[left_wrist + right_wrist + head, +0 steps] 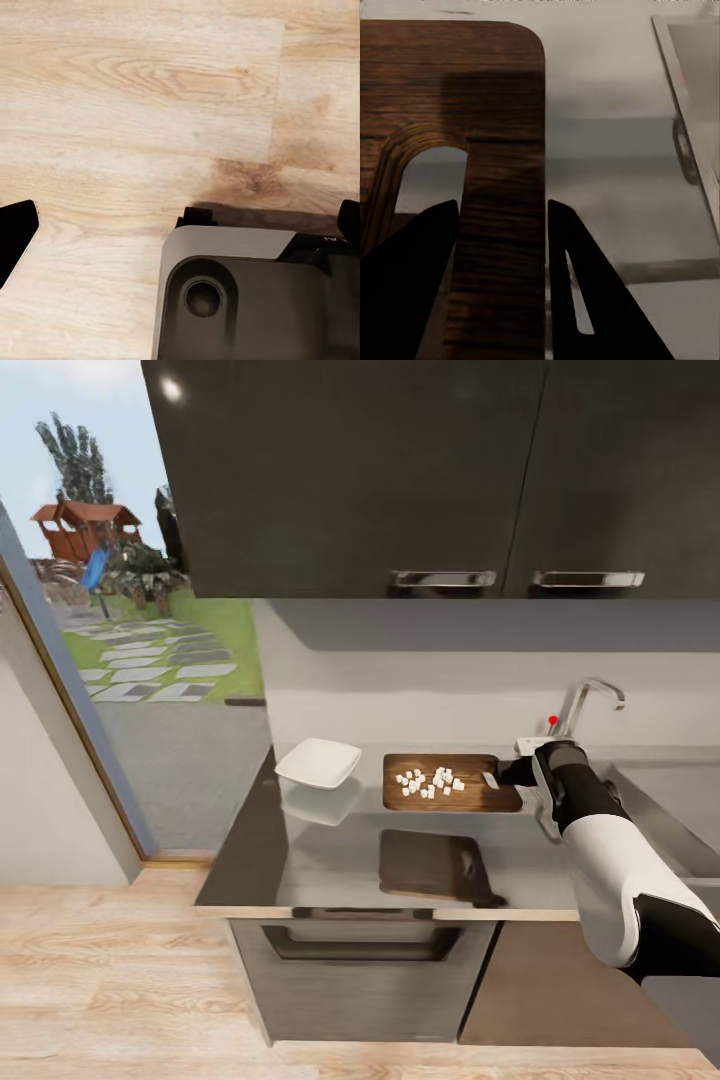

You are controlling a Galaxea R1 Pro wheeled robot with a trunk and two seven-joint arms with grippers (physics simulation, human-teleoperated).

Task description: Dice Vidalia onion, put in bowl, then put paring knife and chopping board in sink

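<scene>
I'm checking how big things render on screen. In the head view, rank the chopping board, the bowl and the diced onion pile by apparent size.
1. chopping board, widest.
2. bowl, smaller than the board.
3. Vidalia onion cubes, a small cluster on the board.
All are at similar depth, so the order seems reliable.

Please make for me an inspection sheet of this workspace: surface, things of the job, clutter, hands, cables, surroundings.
Surface: dark glossy countertop, mirroring what is above it.
Job's things: chopping board carries the diced onion; its reflection lies apart from it, so it seems lifted. White bowl to its left, empty. Sink at the right.
Clutter: nothing seen.
Hands: right hand closed on the board's handle strip beside the cut-out; left hand open, over the floor.
Cables: nothing seen.
Surroundings: dark wall cabinets above, glass door at left.
</scene>
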